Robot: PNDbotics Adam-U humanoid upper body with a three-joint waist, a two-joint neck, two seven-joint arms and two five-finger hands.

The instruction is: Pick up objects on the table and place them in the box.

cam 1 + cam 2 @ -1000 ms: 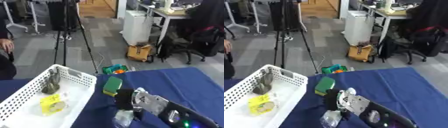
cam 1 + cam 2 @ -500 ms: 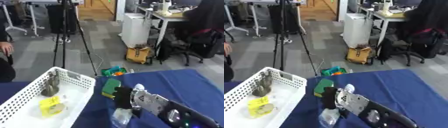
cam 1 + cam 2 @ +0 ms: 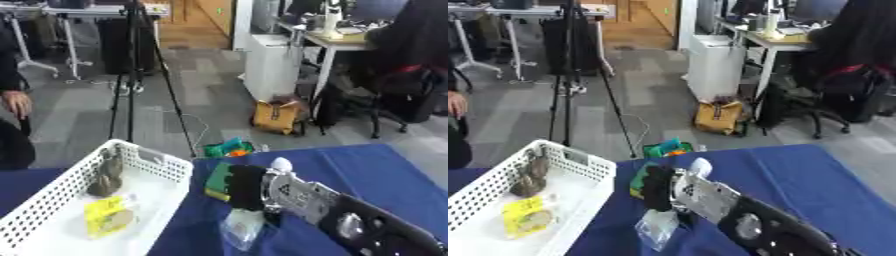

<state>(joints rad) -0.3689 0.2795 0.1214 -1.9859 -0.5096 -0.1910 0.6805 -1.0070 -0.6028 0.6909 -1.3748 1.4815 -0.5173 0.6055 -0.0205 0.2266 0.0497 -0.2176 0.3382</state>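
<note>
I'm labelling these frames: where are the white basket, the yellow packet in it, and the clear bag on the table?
Basket [image 3: 171,165]: left eye view, far rim by the corner.
Yellow packet [image 3: 108,216]: left eye view, its middle.
Clear bag [image 3: 656,228]: right eye view, its middle, below the right hand [image 3: 661,187].

Head stereo pair, down, near-same scene

The right hand [image 3: 665,189] reaches leftward over the blue table [image 3: 798,175], above a clear packet [image 3: 654,227]. A green-and-yellow object [image 3: 638,183] lies just beyond it. The white basket [image 3: 579,187] (left side) contains a yellow item [image 3: 525,218] and a brown object [image 3: 531,176].
</note>
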